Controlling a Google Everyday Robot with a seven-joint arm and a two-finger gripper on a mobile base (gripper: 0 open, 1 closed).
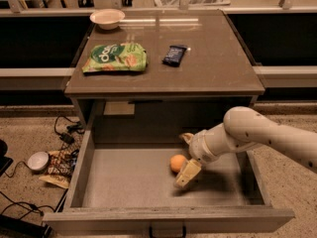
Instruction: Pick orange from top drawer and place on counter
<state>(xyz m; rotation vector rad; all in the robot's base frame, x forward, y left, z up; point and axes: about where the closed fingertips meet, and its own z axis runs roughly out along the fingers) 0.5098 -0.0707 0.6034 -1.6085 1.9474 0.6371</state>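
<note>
The grey cabinet's flat, glossy brown-grey counter (pixel 213 71) fills the upper middle of the view, its surface throwing back pale glare near the far edge. Below its front edge the wide, shallow grey top drawer (pixel 124 180) stands pulled fully out, with a matte flat floor, low side walls and a dark handle on the front. A smooth white rounded robot arm (pixel 262 133) reaches in over the drawer's right wall. A crinkled green snack bag (pixel 115 57) lies flat by the counter's left edge. Near the far left corner sits a shallow white round bowl (pixel 107 18), and a small dark blue wrapped bar (pixel 175 54) lies around the middle, just right of the bag. The cream-coloured two-finger gripper (pixel 182 158) is low inside the drawer, right of centre, jaws apart: one finger points down to the floor near the front, the other lies toward the back. The small round smooth orange (pixel 176 163) rests on the drawer floor between them. Whether either finger touches it cannot be told. Nothing else lies in the drawer. On the speckled floor to the left lie black cables (pixel 67 130) and a small white round object (pixel 38 160).
</note>
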